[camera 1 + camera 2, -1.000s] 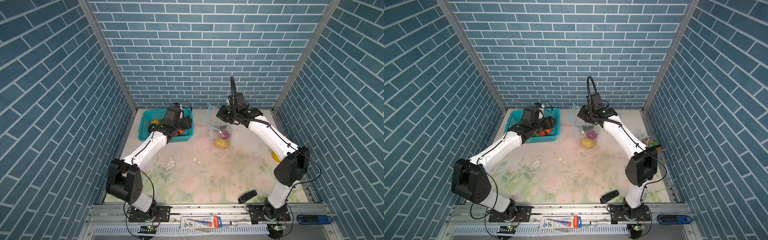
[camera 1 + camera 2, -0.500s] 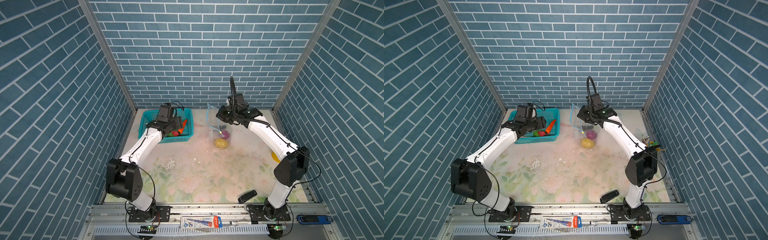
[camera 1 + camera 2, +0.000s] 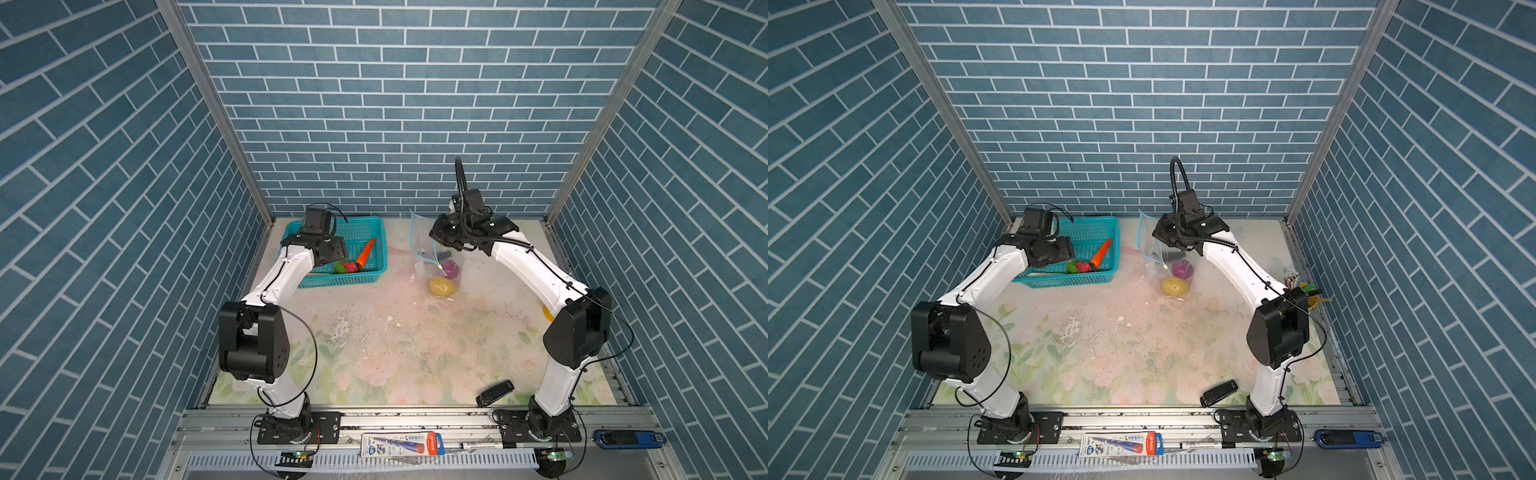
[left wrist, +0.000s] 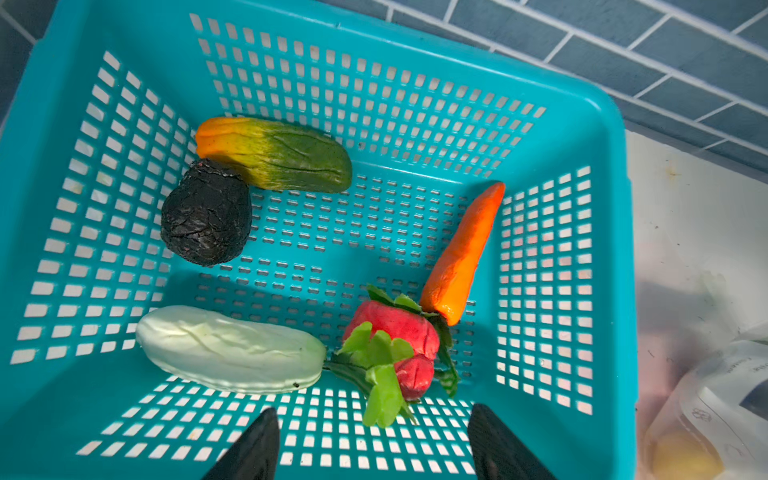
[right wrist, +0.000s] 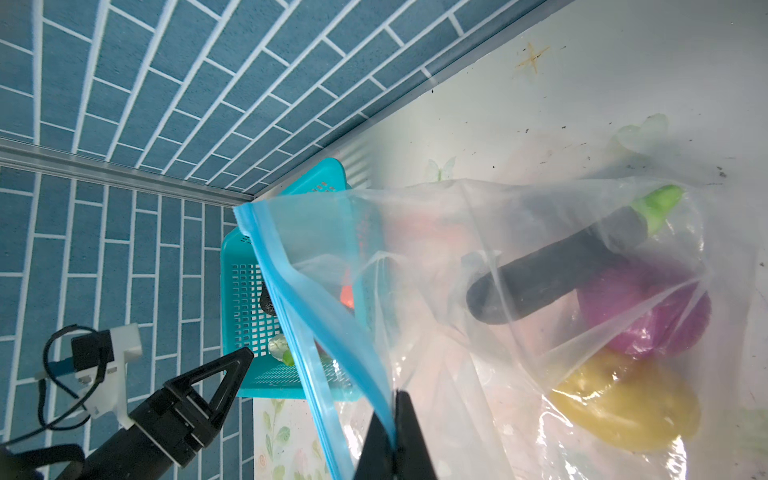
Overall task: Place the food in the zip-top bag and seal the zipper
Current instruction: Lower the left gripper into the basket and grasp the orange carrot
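The food lies partly in the teal basket, seen in the left wrist view: an orange carrot (image 4: 461, 253), a red leafy piece (image 4: 395, 332), a pale cucumber (image 4: 228, 349), a dark lumpy piece (image 4: 206, 212) and a green-orange piece (image 4: 274, 153). My left gripper (image 4: 374, 440) hovers open above them, holding nothing. The clear zip-top bag (image 5: 519, 232) hangs from my right gripper (image 5: 395, 436), which is shut on its blue zipper (image 5: 316, 299). Inside the bag are a dark eggplant (image 5: 552, 270), a purple onion (image 5: 648, 316) and a yellow fruit (image 5: 627, 407).
The teal basket (image 3: 376, 232) stands at the back left, close to the wall corner, and the bag (image 3: 428, 249) is just right of it. A black oblong object (image 3: 494, 392) lies near the front edge. A yellow cup of sticks (image 3: 1308, 295) sits at the right edge.
My left gripper has swung leftward over the basket and its jaws have widened; the carrot now shows uncovered. The right arm and the bag have not moved.
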Motion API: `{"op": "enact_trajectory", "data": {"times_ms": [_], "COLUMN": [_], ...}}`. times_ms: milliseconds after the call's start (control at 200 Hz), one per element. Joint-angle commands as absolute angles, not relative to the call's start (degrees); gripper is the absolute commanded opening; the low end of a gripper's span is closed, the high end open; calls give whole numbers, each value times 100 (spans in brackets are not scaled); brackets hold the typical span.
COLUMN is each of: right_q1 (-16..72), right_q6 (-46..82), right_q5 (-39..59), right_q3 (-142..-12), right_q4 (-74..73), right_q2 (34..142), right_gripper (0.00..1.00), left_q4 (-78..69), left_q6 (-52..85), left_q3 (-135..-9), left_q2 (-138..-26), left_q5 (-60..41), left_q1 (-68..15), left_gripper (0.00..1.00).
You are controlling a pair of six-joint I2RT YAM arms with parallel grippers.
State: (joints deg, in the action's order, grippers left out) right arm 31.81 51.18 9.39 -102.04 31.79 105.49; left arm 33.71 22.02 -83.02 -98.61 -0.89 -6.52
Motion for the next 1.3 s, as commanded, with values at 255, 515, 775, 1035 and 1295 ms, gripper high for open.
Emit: {"op": "enact_trajectory", "data": {"times_ms": [255,515,775,1035,1295], "right_q1": [3190,3184,3182,3182,3183], "right_q6": [5137,5126,5124,5106,5133], "right_q5": [1156,1226,1239,1207,1187], "right_q3": [-10222,-10138,-10159,-10182,-10202], "right_q4": [2968,2911,2892,2966,2988], "right_q2": [10709,10723,10738,10723,10749], "right_gripper": [0,0,0,0,0], "left_q4": [4281,4568,5490,5818,5976], "left_q6": [1914,1416,1371,922,706], "left_q3": [-9325,-9954,-11336,-12547,-13487], "left_q2": [-10771,-11314,-12210,-13128,-13912], "left_q5": [-629,-1097,-1305,-1719,-1516], "left_q1": [-273,-164,-404,-821,-1045], "left_gripper": [76,75,70,69,68]}}
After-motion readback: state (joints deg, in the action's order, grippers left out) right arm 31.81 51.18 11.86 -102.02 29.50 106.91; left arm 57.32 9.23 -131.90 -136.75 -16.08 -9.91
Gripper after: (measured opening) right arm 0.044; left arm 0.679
